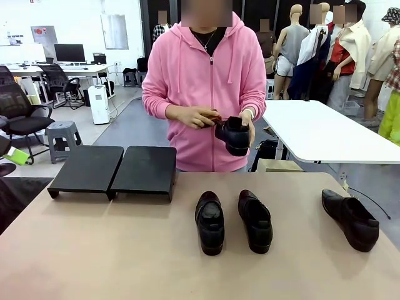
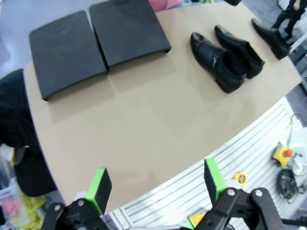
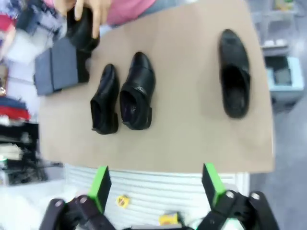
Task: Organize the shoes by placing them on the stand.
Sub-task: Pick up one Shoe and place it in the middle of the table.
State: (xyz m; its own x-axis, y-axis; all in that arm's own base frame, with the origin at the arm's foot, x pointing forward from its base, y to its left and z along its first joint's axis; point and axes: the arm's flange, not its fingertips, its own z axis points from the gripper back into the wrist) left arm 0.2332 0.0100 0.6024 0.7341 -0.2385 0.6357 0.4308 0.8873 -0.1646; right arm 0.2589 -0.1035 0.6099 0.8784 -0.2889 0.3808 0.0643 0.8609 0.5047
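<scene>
Three glossy black shoes lie on the tan table: one at the middle (image 1: 210, 222), one beside it (image 1: 255, 220), one at the far right (image 1: 350, 218). A person in a pink hoodie holds another shoe (image 1: 233, 134) beyond the far edge in one hand and a brown brush-like thing in the other. The stand (image 1: 114, 170), two low black sloped platforms side by side, sits at the back left with nothing on it. My left gripper (image 2: 156, 184) hangs open above the table's near edge, well short of the stand (image 2: 98, 40) and shoes (image 2: 216, 60). My right gripper (image 3: 156, 184) is open too, high above the shoes (image 3: 136, 91).
A white table (image 1: 325, 134) stands behind on the right. A cable (image 1: 369, 200) runs off the table's right edge. Bare tabletop (image 1: 112, 250) spreads across the front and left.
</scene>
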